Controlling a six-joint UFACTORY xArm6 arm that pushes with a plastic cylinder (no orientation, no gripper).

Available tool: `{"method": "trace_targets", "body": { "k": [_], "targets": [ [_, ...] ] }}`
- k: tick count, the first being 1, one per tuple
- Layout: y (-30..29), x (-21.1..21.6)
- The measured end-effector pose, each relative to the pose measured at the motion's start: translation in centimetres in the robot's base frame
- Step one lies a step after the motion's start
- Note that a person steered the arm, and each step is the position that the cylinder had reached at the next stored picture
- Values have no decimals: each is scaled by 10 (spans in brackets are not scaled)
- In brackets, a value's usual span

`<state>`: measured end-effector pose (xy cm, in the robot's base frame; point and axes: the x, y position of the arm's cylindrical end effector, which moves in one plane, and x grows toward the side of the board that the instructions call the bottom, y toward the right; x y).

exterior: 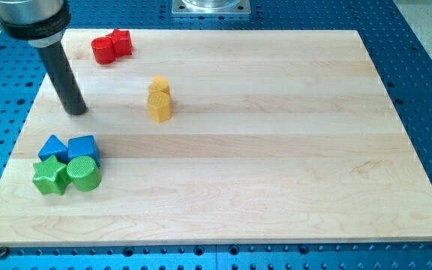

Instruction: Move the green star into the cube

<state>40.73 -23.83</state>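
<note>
The green star (49,176) lies near the board's lower left corner. It touches a green cylinder (84,174) on its right. Just above them sit a blue cube (83,148) and a blue block of unclear shape (52,147), side by side. My tip (76,111) rests on the board above this cluster, a short way up from the blue cube and apart from all blocks.
Two red blocks (112,46) sit together near the view's top left. Two yellow blocks (159,100) stand touching, right of my tip. The wooden board (276,150) lies on a blue perforated table (426,90).
</note>
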Motion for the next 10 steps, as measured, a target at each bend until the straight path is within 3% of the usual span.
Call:
{"method": "trace_targets", "body": {
  "k": [1, 3, 4, 8, 10],
  "targets": [
    [-66, 15],
    [-66, 156],
    [-51, 181],
    [10, 119],
    [12, 134]
  ]
}}
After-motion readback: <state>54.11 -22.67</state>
